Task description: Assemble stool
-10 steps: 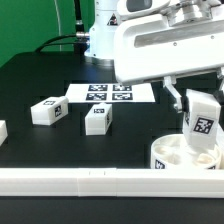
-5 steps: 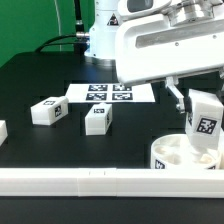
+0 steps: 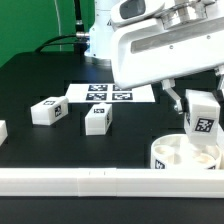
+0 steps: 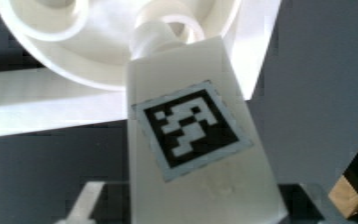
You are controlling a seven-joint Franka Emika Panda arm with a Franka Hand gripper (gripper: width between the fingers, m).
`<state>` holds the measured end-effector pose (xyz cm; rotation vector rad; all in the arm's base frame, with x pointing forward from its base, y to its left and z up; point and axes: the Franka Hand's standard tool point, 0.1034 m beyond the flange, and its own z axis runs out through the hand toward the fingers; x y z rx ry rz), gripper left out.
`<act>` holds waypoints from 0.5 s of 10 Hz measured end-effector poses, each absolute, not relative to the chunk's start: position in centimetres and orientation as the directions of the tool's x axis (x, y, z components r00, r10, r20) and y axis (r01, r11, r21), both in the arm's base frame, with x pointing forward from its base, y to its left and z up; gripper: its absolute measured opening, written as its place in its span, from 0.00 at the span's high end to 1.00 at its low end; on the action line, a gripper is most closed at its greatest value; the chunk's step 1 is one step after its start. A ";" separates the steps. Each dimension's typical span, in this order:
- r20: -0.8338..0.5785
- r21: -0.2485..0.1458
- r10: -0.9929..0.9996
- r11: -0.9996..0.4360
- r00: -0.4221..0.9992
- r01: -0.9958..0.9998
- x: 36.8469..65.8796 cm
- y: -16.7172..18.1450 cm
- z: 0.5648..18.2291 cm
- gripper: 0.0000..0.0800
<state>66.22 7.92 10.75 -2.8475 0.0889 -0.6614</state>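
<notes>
My gripper (image 4: 202, 205) is shut on a white stool leg (image 4: 190, 120) with a black-and-white tag, one finger (image 4: 94, 200) on each side of it. In the exterior view this leg (image 3: 203, 117) stands upright at the exterior view's right. Its lower end is down at the round white seat (image 3: 183, 156). In the wrist view the leg's far end meets the seat (image 4: 78, 55) near a socket; I cannot tell how deep it sits. Two loose legs (image 3: 47, 111) (image 3: 98, 119) lie on the black table.
The marker board (image 3: 110, 93) lies flat behind the loose legs. A long white rail (image 3: 90, 181) runs along the table's front edge. Another white part (image 3: 2, 130) shows at the exterior view's far left. The arm's white body (image 3: 155, 50) hangs over the right half.
The hand above the leg has shifted a little. The leg stays over the seat and the loose legs have not moved.
</notes>
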 end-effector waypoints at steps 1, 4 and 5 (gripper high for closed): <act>0.428 -0.223 -0.106 -0.975 0.898 -0.009 66.2 8.0 10.7 0.58; 0.426 -0.223 -0.104 -0.975 0.899 -0.007 66.1 8.2 10.5 0.58; 0.424 -0.225 -0.100 -0.974 0.900 -0.002 66.0 8.7 10.4 0.58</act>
